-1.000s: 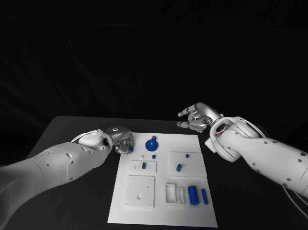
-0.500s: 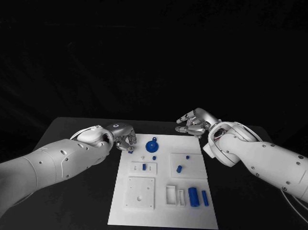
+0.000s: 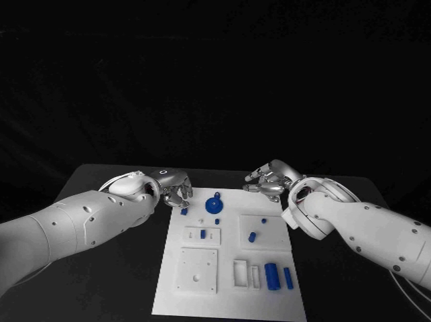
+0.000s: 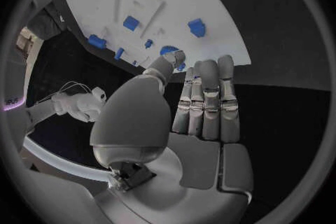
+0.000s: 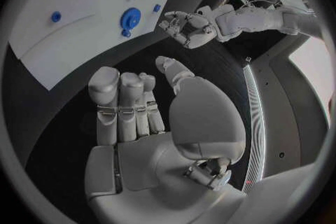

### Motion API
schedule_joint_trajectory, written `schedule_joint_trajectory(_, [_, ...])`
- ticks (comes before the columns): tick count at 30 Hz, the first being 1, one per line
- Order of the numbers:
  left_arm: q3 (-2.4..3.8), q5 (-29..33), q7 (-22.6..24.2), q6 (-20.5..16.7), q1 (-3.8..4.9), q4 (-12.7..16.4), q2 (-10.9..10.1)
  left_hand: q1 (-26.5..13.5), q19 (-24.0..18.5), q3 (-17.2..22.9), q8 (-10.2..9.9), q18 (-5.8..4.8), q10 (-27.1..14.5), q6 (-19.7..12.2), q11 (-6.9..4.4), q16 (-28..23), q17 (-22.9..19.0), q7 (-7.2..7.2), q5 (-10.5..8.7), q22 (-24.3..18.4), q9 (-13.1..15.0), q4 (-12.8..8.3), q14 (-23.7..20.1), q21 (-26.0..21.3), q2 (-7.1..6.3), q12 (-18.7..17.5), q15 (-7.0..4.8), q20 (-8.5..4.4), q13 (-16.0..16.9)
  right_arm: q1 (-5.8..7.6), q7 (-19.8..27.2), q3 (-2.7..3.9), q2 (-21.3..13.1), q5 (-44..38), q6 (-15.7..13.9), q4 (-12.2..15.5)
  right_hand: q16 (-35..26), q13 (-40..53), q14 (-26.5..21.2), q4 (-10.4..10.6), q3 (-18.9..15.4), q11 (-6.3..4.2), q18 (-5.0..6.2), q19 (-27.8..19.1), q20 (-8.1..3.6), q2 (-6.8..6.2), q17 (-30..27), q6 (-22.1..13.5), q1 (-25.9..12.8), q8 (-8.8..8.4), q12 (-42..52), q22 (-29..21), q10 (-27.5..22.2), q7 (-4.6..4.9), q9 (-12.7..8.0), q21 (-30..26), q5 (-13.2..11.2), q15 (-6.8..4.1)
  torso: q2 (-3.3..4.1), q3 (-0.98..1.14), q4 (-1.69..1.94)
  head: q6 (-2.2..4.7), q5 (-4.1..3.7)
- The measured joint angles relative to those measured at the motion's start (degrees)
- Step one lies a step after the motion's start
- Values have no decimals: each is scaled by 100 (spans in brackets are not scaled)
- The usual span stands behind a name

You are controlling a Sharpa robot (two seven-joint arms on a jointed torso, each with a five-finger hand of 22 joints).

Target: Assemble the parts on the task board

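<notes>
The white task board [image 3: 225, 302] lies in the middle of the black table. Several blue parts sit on it: a round disc [image 3: 213, 204] near the far edge, a small piece [image 3: 184, 211] at the far left, pegs in the middle plates [image 3: 251, 236] and two cylinders [image 3: 271, 275] near the front right. My left hand [image 3: 171, 188] hovers just off the board's far left corner, fingers bent and close together, holding nothing. My right hand [image 3: 269, 180] hangs over the table beyond the far right corner, also holding nothing. The right wrist view shows the disc [image 5: 130, 17] and my left hand [image 5: 185, 28].
Raised white square plates [image 3: 197, 268] and a slotted block [image 3: 239, 272] stand on the board's near half. Bare black table [image 3: 109, 194] surrounds the board on both sides.
My left hand has risen a little at the board's far left corner, uncovering more of the small blue piece there. My right hand has come down and closer to the board's far edge.
</notes>
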Motion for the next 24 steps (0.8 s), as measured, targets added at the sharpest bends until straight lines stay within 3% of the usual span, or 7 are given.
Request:
schedule_joint_trajectory(4, [-15, -43, -43, 38, 6, -69, -8, 26, 0, -22, 0, 0, -30, -37, 11, 0, 0, 26, -35, 0, -75, 22, -22, -25, -103, 0, 22, 0, 0, 0, -28, -6, 0, 39, -1, 3, 0, 0, 0, 0, 0, 0, 0, 0, 0, 0, 0, 0, 0, 0, 0, 0, 0, 0, 0, 0, 0, 0, 2, -1, 3, -3, 1])
schedule_joint_trajectory(8, [-75, -123, -72, 61, 7, -117, -8, 101, -30, -301, 75, 0, -155, -367, 52, 55, 54, 88, -79, 4, -189, -2, -170, -103, -178, 141, 57, 30, 3, 0, -45, -10, 10, 61, -4, 6, 0, 6, 0, 0, 0, 0, 0, 0, 0, 0, 6, 0, 0, 0, 0, 0, 0, -1, 0, 0, 0, 0, 3, -6, 4, -8, 5])
schedule_joint_trajectory(10, [-107, -163, -77, 64, 4, -124, -8, 247, -50, -681, 451, 0, -395, -706, 64, 213, 122, 120, -79, 4, -270, -6, -300, -103, -94, 564, 64, 51, 39, 1, -49, -11, 15, 67, -5, 8, 0, 6, 0, 0, 0, 0, 0, 0, 0, 0, 7, 0, 0, 0, 0, 0, 0, -1, 0, 0, 0, 0, 4, -9, 3, -22, 8])
schedule_joint_trajectory(13, [-152, -223, -80, 64, -12, -128, -9, 336, -50, -901, 1050, 0, -772, -1143, 76, 317, 134, 137, -79, 4, -348, 8, -341, -103, -64, 1197, 69, 51, 78, 1, -53, -11, 17, 73, -8, 8, 0, 6, 0, 0, 0, 0, 0, 0, 0, 0, 7, 0, 0, 0, 0, 0, 0, -1, 0, 0, 0, 0, 7, -9, 1, -30, 9])
schedule_joint_trajectory(17, [-226, -297, -80, 50, -45, -149, -8, 412, -46, -969, 2076, 0, -1447, -1840, 108, 521, 169, 187, -39, 4, -476, 68, -429, -103, -109, 2358, 100, 55, 232, 1, -55, -12, 24, 74, -12, 3, 0, 6, 0, 0, 0, 0, 0, 0, 0, 0, 7, 0, 0, 0, 0, 0, 0, -1, 0, 0, 0, 0, 7, -10, 1, -43, 9])
schedule_joint_trajectory(21, [-321, -365, -80, 8, -103, -203, 6, 412, -16, -982, 2862, 0, -1957, -2326, 119, 777, 244, 212, 74, 3, -519, 131, -509, -40, -109, 3378, 134, 85, 464, 1, -55, -12, 33, 75, -18, 1, 0, 6, 0, 15, -17, 0, 0, 0, 0, 0, 6, 0, 0, 0, 0, 0, 0, -2, 0, 0, 0, 0, 8, -11, -2, -53, 9])
schedule_joint_trajectory(24, [-364, -397, -75, -39, -148, -247, 26, 386, 2, -926, 3567, 39, -2384, -2726, 140, 1024, 373, 228, 227, 3, -543, 187, -607, 80, -135, 4236, 175, 145, 605, 1, -55, -12, 38, 75, -22, 0, 0, 5, 0, 15, -17, 0, 0, 0, 0, 0, 6, 0, 0, 0, 0, 0, 0, -2, 0, 0, 0, 0, 9, -10, -2, -62, 15])
